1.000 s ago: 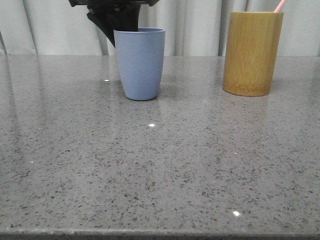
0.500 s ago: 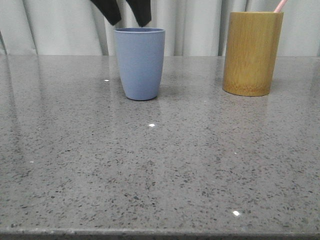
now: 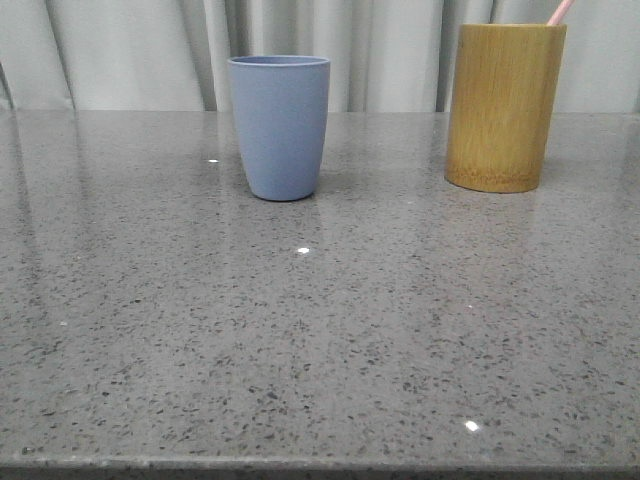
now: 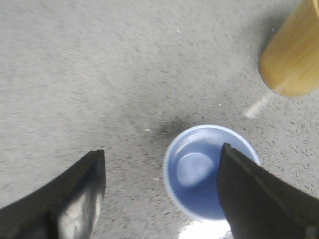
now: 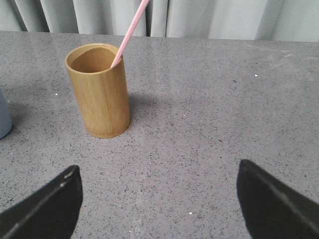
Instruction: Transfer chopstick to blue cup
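The blue cup (image 3: 280, 125) stands upright on the grey table, left of centre; the left wrist view looks down into it (image 4: 199, 174) and it is empty. One pale pink chopstick (image 5: 128, 31) leans in the yellow-brown bamboo cylinder (image 5: 98, 94); only its tip (image 3: 560, 11) shows in the front view, above the cylinder (image 3: 505, 105). My left gripper (image 4: 162, 162) is open and empty, high above the cup, one finger over its rim. My right gripper (image 5: 158, 181) is open and empty above bare table, short of the cylinder. Neither gripper shows in the front view.
The speckled grey stone table (image 3: 320, 330) fills all views. Pale curtains (image 3: 120, 50) hang behind its far edge. The cup and the cylinder stand well apart near the back.
The left gripper, seen behind and above the blue cup a second ago, has risen out of the top of the front view. Cup and cylinder have not moved.
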`<state>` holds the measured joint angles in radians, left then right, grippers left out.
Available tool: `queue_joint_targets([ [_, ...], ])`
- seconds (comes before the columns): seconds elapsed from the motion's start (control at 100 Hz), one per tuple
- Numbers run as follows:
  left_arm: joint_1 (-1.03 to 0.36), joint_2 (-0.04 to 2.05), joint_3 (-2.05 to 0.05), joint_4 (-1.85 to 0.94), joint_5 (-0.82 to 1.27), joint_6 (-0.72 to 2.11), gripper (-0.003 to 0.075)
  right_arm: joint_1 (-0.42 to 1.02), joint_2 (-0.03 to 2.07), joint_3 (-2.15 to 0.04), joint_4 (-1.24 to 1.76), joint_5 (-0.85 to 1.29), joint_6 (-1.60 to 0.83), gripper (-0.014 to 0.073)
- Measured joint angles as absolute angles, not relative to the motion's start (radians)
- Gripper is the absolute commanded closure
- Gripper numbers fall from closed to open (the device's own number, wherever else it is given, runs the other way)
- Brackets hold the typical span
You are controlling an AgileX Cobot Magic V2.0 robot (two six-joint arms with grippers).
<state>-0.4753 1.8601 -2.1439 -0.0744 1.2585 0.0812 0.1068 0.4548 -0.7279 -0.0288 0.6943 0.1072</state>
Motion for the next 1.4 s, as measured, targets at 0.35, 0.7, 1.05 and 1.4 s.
queue_joint_targets([
  [0.35, -0.204, 1.623, -1.891, -0.065, 1.260, 0.095, 0.0262, 0.107, 0.455, -0.728, -0.029, 0.706, 0.107, -0.0030],
  [0.7, -0.096, 1.268, -1.455, -0.085, 1.140, 0.096, 0.0272, 0.107, 0.455, -0.728, -0.029, 0.710, 0.107, -0.0030],
  [1.05, -0.096, 0.956, -1.059, -0.095, 1.060, 0.097, 0.0272, 0.107, 0.455, -0.728, -0.029, 0.712, 0.107, -0.0030],
  [1.4, -0.096, 0.852, -0.945, -0.095, 1.024, 0.097, 0.0272, 0.107, 0.472, -0.728, 0.021, 0.619, 0.107, -0.0030],
])
